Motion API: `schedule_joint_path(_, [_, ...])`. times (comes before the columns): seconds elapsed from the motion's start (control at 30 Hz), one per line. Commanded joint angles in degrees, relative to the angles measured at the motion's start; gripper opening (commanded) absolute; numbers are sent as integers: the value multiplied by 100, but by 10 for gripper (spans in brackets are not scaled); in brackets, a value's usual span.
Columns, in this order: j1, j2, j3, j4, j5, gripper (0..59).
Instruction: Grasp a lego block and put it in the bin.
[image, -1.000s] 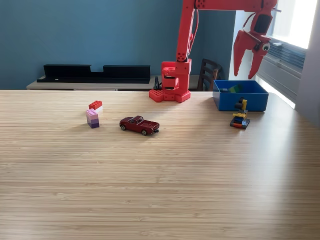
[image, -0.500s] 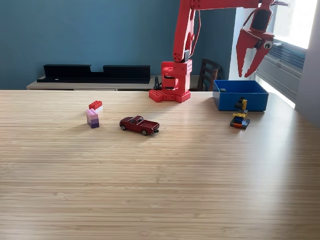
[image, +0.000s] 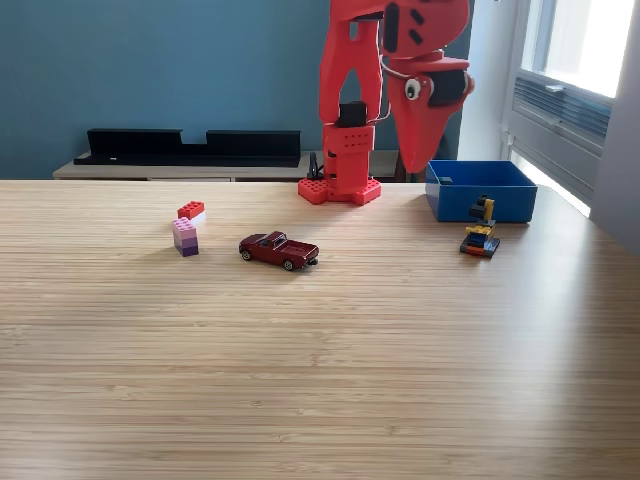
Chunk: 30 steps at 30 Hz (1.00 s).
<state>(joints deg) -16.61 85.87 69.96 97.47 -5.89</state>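
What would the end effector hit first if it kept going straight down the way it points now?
Probably bare table: the end effector points down beside the arm's base, left of the bin in the exterior view. Depth is uncertain.

- a dark red toy pickup truck (image: 279, 250) stands on the light wooden table (image: 320, 380), left of centre in the exterior view.
- a long black shelf unit (image: 190, 146) sits on a low sideboard against the blue wall (image: 160, 70).
- a window (image: 580, 45) glows bright at the exterior view's right.
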Motion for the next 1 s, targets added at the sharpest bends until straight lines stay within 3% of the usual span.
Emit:
schedule_joint_path(0.03, [264, 519, -79, -176, -88, 1])
schedule_joint_path(0.7, [519, 519, 149, -694, 18, 1])
schedule_joint_path(0.8, [791, 519, 141, -914, 316, 1])
schedule_joint_path(1.0, [1881, 519, 413, -1635, 1538, 2])
